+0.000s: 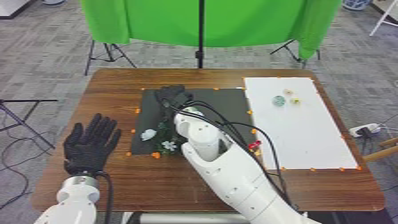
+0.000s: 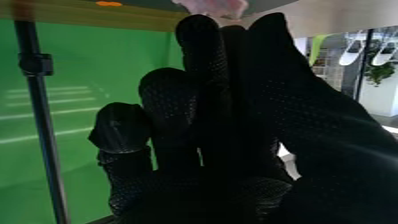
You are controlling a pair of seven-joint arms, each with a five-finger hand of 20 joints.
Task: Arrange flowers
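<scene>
Left hand, at left, spread. Right hand, upper centre, near pink flower; grip cannot be told. White arm across dark mat.

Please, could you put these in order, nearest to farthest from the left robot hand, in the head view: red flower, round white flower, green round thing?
1. White flower, on the left side of the dark mat.
2. Red flower, by the white sheet's left edge.
3. Green round thing, on the white sheet.
</scene>
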